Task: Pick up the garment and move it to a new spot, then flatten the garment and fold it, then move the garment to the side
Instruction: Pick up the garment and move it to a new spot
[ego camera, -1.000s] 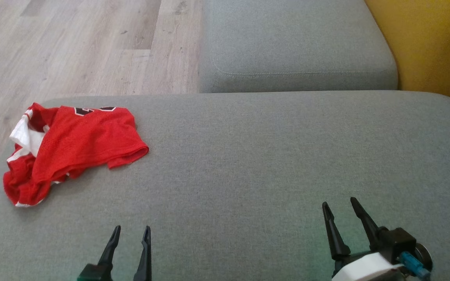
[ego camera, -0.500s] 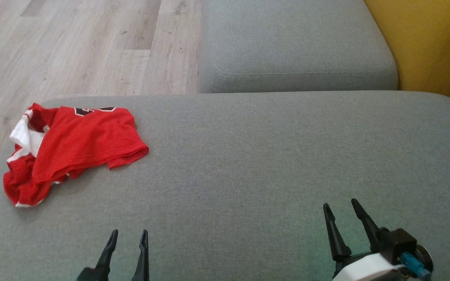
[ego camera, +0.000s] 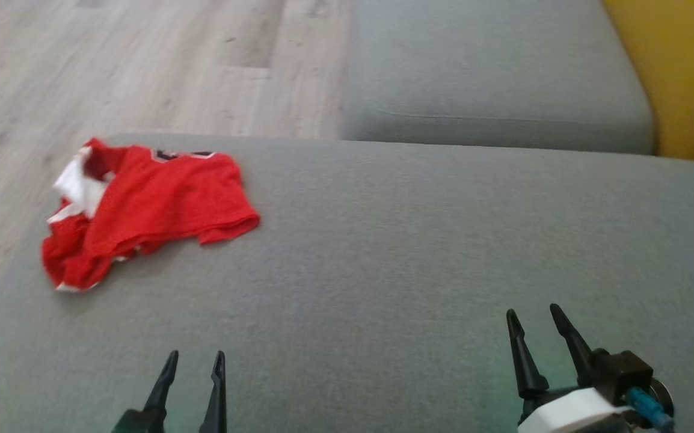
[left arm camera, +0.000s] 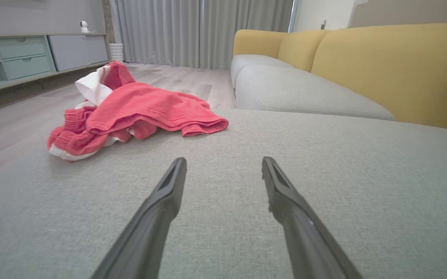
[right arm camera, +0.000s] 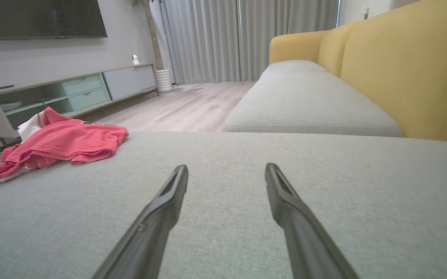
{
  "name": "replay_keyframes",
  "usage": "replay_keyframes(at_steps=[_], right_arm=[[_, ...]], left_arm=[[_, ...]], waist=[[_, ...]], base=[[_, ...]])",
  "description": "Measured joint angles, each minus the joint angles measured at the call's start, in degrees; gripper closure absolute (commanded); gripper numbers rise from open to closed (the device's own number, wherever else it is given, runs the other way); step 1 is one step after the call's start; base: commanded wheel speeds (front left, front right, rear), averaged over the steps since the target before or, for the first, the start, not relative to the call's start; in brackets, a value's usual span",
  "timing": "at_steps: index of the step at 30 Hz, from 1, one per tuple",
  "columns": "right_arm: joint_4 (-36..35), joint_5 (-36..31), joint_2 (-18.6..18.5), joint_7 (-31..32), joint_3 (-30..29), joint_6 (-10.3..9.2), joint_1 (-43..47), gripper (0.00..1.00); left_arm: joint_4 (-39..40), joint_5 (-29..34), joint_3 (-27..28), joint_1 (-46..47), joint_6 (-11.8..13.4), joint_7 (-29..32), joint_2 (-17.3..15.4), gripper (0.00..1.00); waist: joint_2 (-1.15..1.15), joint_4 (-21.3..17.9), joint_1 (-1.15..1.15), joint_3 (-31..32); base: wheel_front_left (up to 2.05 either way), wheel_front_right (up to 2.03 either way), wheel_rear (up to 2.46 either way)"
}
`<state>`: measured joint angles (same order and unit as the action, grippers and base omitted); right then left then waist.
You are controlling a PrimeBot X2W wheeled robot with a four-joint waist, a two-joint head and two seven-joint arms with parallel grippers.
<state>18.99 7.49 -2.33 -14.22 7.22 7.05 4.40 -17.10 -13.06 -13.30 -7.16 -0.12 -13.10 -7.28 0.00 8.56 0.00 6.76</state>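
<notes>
Red mesh garment (ego camera: 160, 204) (white lining showing), crumpled, lying at the cushion's far-left corner

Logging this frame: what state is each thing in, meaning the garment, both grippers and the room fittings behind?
garment, crumpled in a heap on the grey cushion, not held
left gripper, jaws open, empty, short of the garment
right gripper, jaws open, empty, over the cushion
curtains, drawn shut
television, screen dark
drawers, shut
</notes>
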Motion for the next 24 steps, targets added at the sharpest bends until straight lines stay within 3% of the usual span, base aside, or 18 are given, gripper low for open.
replay_keyframes(at_steps=[15, 24], right_arm=[[-1.0, 1.72, 0.02, -0.15, 1.56, 0.0, -0.35, 0.0], [-0.92, 2.03, 0.02, -0.14, 2.61, 0.0, -2.76, 0.0]], left_arm=[[3.03, -0.1, 1.2, 0.4, 1.69, 0.53, -2.9, 0.0], [4.76, -1.16, 2.64, 0.37, 2.79, 0.36, -3.19, 0.0]], waist=[[0.0, 15.09, 0.0, -1.23], [0.0, 17.53, -0.01, -2.86]], base=[[0.0, 0.0, 0.0], [0.0, 0.0, 0.0]])
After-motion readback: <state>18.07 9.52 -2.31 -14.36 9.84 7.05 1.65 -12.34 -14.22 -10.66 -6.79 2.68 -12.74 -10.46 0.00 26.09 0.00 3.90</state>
